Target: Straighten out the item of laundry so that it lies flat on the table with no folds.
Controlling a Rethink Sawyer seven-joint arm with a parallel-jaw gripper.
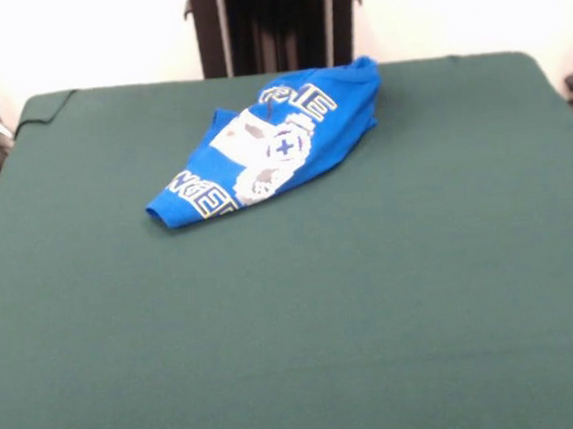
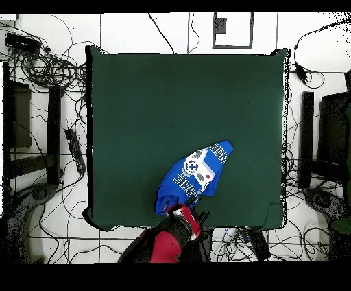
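the gripper (image 2: 184, 214) is seen only from overhead, at the table's (image 2: 137, 103) robot-side edge, at the end of the red and black arm (image 2: 164, 243). whether it is released or clenched cannot be told, since its tip is blurred against the cloth. it is placed over the nearest end of the shirt (image 2: 193, 175), not touching it. in the front view the shirt (image 1: 275, 140) is found bunched and folded on the far half of the table (image 1: 296, 324), slightly left of centre, stretched diagonally, with the emblem and lettering creased. cables (image 2: 48, 68) are strewn on the floor around the table.
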